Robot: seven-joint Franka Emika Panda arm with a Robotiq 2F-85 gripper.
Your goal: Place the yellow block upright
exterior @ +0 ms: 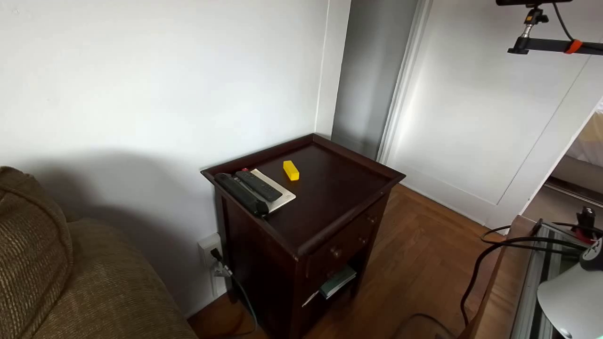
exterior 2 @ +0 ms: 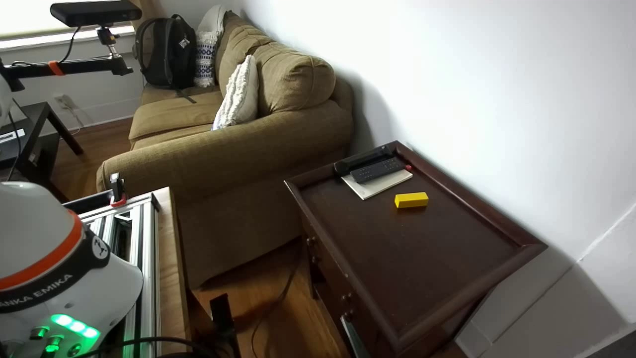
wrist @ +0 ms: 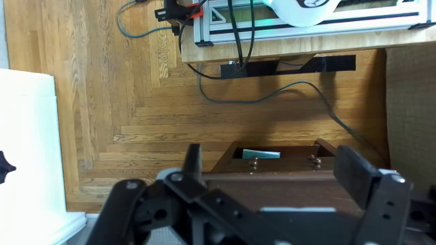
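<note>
Yellow block (exterior 2: pixel 411 200) lies on a long side on the nightstand (exterior: pixel 339 186), not upright yet; flat is its steadier pose, so I read the job as tipping it onto a small end. Sits near the pale notepad (exterior 2: pixel 375 185) (could be an envelope), not touching. Grey-black remote (exterior 2: pixel 377 170) rests on the notepad, long black device (exterior 2: pixel 365 157) alongside; likely just parked together at the sofa (exterior 2: pixel 223 154) end of the top. Raised rim (exterior: pixel 358 158) runs round the top, probably to stop things sliding off.

Gripper (wrist: pixel 270 156) shows only in the wrist view: fingers (wrist: pixel 193 161) spread wide, nothing held between them, which would suit straddling the block. Block itself not visible there; drawer knobs (wrist: pixel 253 162) show between the fingers, so it likely has to travel over the top before going down. Robot base (exterior 2: pixel 74 293) is on a bench (exterior 2: pixel 171 278) across from the nightstand, presumably for reach. My call on the grasp: take it near one end, turn it on end, let go straight; narrow footing could topple if released tilted.
</note>
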